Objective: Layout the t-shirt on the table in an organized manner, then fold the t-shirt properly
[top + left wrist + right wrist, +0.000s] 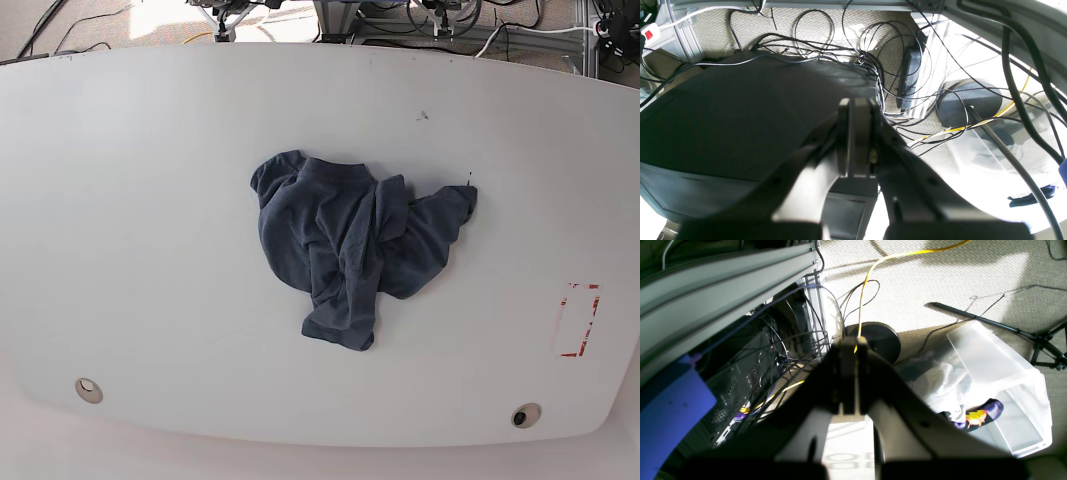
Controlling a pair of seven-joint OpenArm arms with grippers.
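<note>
The t-shirt (350, 250) lies crumpled in a heap near the middle of the surface (150, 200), not spread out at all. Cloth is bunched and overlapped on itself, with one lobe reaching toward the red outline (578, 320) side and a narrower tail hanging toward the near edge, between the two grommet holes (88, 389). Collar and sleeves cannot be told apart for certain in the wad.

Only the gripper tips of both arms show at the top edge of the base view. The left end effector (856, 110) has its jaws pressed together with nothing between them; its camera looks down at the floor, cables (846, 50) and a dark case, well away from the shirt. The right end effector (851, 350) is likewise closed and empty, hanging over carpet, a yellow cable (873, 270) and a clear bin (1000, 380).

By my judgement the task has barely begun, if at all: the laying out is undone, and every fold is still ahead. The arms must first reach the shirt.
</note>
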